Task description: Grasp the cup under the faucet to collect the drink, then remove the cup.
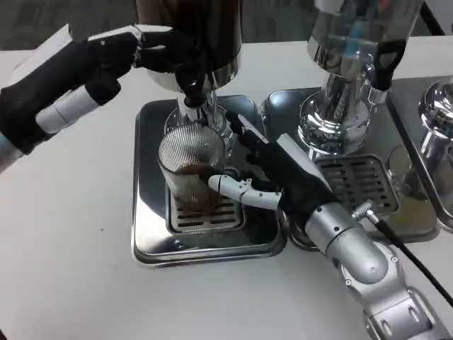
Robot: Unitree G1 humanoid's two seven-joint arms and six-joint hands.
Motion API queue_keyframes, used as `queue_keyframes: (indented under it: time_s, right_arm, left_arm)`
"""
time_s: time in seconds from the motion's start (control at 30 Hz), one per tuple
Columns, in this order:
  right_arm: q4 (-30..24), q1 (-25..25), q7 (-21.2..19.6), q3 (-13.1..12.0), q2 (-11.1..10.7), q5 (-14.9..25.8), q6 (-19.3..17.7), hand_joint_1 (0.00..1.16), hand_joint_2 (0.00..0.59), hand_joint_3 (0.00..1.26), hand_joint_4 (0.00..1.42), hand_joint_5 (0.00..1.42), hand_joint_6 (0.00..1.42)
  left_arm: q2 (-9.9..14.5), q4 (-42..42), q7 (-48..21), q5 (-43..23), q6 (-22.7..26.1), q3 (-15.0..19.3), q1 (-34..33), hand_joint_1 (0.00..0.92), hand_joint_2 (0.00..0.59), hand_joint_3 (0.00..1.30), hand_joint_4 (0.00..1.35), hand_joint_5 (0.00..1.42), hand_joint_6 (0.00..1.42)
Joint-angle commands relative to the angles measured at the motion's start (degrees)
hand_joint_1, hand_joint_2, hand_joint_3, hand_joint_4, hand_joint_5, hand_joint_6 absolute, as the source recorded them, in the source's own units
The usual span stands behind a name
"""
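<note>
On the left drip tray, over its slotted grate: one ribbed clear cup, upright, directly beneath the faucet of the dark drink dispenser. Brown liquid fills the cup's lower part.

Right hand: set against the cup's right side. One white finger lies across the near right of the cup wall, touching it; black fingers reach round the far right of the rim. The cup sits between them, but the hand is open around the cup, not yet holding it. Silver forearm runs away to the near right.

Left hand: raised at far left, at the dispenser's lower body above the faucet. Fingers are curled against the dark housing; whether they grip the tap lever cannot be told, since black blends with black.

To the right: second dispenser with a clear tank on a chrome base, over its own tray with grate. White table beneath all.
</note>
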Motion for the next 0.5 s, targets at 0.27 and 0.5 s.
queue_keyframes:
  time_s: [0.27, 0.5]
  right_arm:
    - [1.87, -2.00, 1.96, 0.70, -0.74, 0.68, -1.05, 0.42, 0.212, 0.00, 0.00, 0.00, 0.04]
    - [3.03, -2.92, 2.49, 1.23, -0.94, 0.22, -0.34, 0.44, 0.204, 0.00, 0.00, 0.00, 0.05]
  left_arm:
    - [2.20, 0.62, 0.68, -0.79, 2.56, 3.31, 3.45, 0.000, 0.081, 0.34, 0.24, 0.26, 0.28]
    - [3.35, 0.77, 0.83, -0.17, 3.13, 4.18, 4.59, 0.000, 0.082, 0.34, 0.26, 0.27, 0.29]
